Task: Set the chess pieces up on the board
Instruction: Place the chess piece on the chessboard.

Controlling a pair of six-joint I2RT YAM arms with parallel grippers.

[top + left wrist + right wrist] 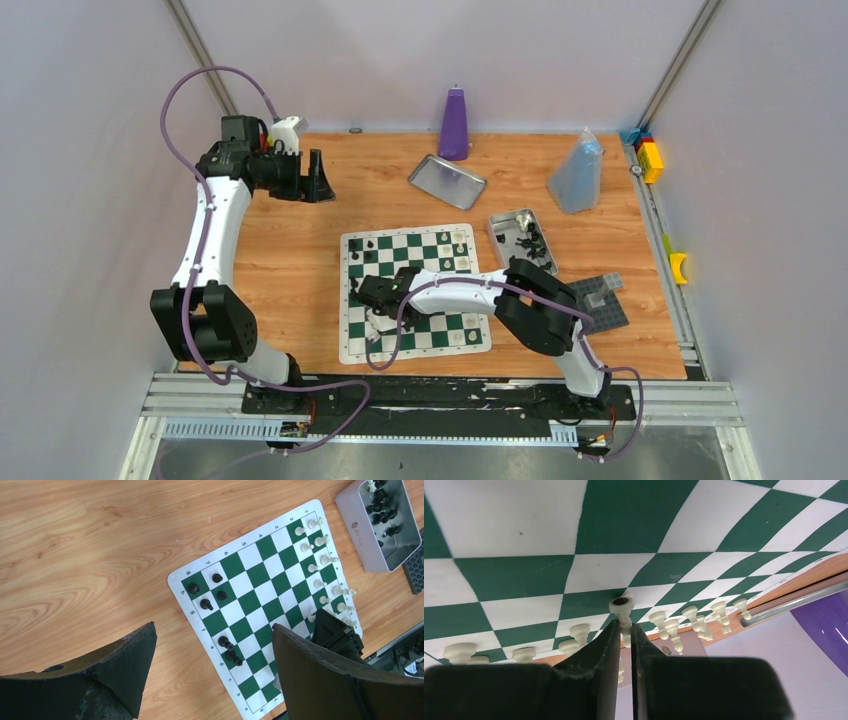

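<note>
The right tool (625,630) is closed on the stem of 1 cream-white chess piece (622,606), low over the board, just right of its middle. The left tool (318,178) hangs wide open and empty above the desk (300,262), well apart from the board.

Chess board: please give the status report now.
Left gripper open, empty, off the board. Right gripper shut on cream-white piece over board. Neighbouring white pieces stand close.

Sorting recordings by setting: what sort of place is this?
Probably a lab test cell: wooden table walled by plain grey panels, left arm and right arm mounted on a metal rail.
</note>
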